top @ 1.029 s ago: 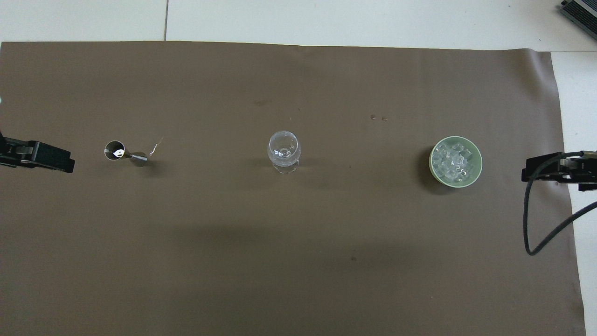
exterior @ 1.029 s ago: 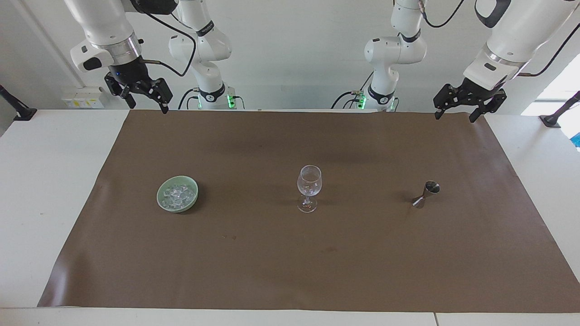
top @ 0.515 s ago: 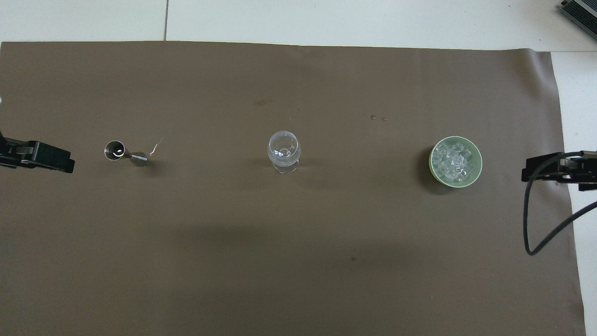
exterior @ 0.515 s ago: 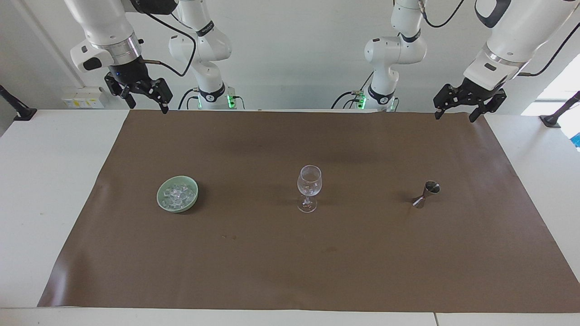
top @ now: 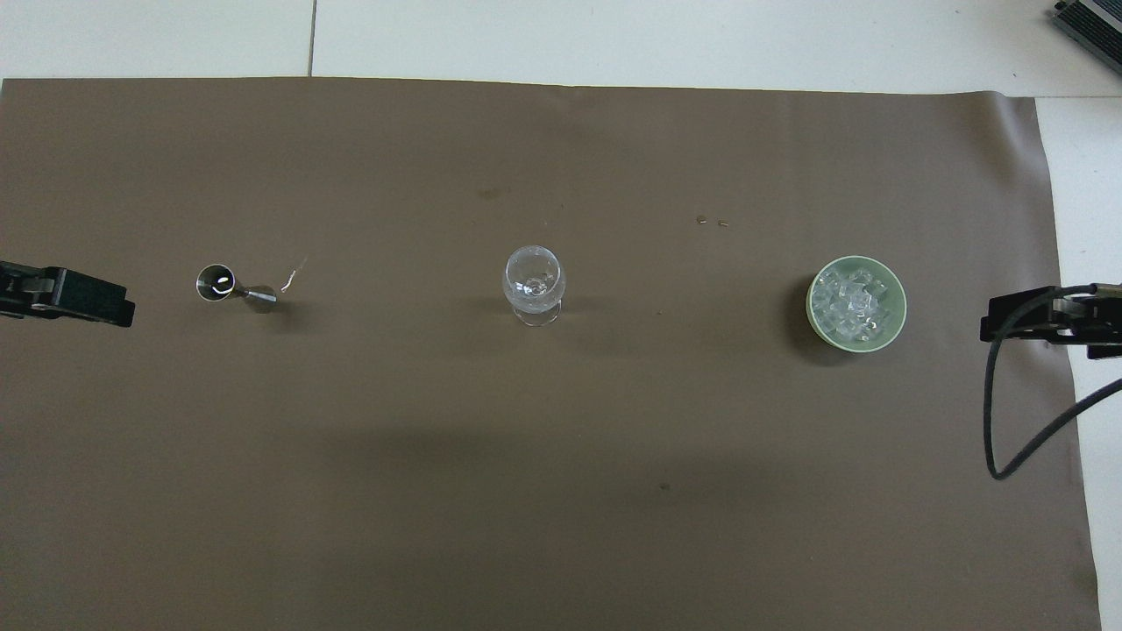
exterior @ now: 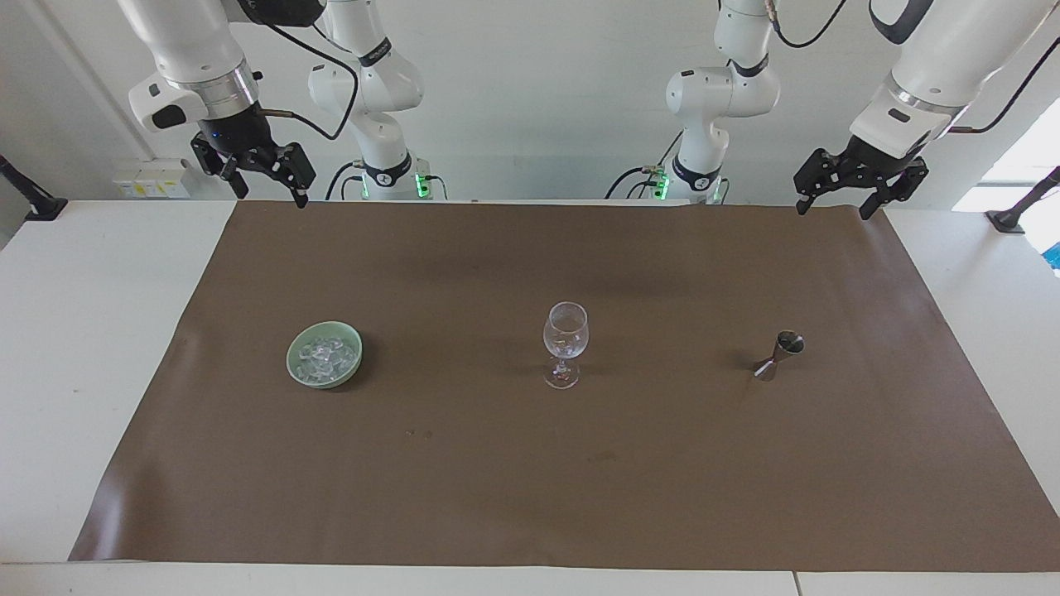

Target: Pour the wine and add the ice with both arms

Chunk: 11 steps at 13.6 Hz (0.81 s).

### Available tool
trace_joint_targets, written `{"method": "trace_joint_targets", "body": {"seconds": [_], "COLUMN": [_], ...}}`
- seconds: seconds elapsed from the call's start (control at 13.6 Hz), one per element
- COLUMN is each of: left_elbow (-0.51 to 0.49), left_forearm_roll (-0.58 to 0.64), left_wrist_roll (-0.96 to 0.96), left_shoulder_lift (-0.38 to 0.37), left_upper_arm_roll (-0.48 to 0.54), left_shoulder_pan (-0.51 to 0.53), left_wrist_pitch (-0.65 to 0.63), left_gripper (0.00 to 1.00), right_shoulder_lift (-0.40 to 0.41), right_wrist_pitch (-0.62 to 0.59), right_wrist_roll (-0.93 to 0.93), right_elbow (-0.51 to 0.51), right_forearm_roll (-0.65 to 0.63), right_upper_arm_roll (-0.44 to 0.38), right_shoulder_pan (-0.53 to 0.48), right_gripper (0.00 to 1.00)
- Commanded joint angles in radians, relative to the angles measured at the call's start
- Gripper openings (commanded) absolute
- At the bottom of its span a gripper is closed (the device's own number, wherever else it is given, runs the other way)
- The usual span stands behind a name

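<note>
A clear stemmed wine glass [exterior: 565, 343] [top: 534, 285] stands upright mid-mat and looks empty. Toward the right arm's end sits a pale green bowl [exterior: 291, 358] [top: 811, 302] with several cubes of ice [exterior: 325, 354] [top: 855, 302]. A small steel jigger [exterior: 778, 354] [top: 232, 287] stands toward the left arm's end. No wine shows, and the jigger's inside is visible. My left gripper [exterior: 832, 213] [top: 114, 308] hangs open over the mat's corner by its base. My right gripper [exterior: 272, 197] [top: 995, 326] hangs open over the mat's other robot-side corner. Both hold nothing.
A brown mat [exterior: 530, 480] covers most of the white table [exterior: 91, 348]. A black cable [top: 995, 421] loops down from the right wrist over the mat's edge. A few small specks [top: 710, 221] lie on the mat, farther from the robots than the bowl.
The left arm's wrist has risen a little and its gripper has drifted slightly outward toward its end of the table. The right arm has not moved. The objects have not moved.
</note>
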Motion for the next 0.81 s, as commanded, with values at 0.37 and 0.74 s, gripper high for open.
{"method": "trace_joint_targets", "body": {"seconds": [0.37,0.74], "left_elbow": [-0.046,-0.049], "left_forearm_roll": [-0.004,-0.005], "left_wrist_roll": [-0.005,-0.005], "left_shoulder_lift": [-0.030,-0.028], "left_upper_arm_roll": [0.000,0.000], "left_shoulder_pan": [0.021,0.049], "left_wrist_pitch": [0.031,0.041], "left_gripper": [1.00,1.00], "right_shoulder_lift": [-0.015,-0.015], "right_wrist_pitch": [-0.012,-0.012], "right_wrist_roll": [-0.028,-0.028], "right_elbow": [-0.010,-0.010], "right_forearm_roll": [0.017,0.017], "right_upper_arm_roll": [0.003,0.003], "right_shoulder_pan": [-0.006,-0.006], "right_gripper": [1.00,1.00]}}
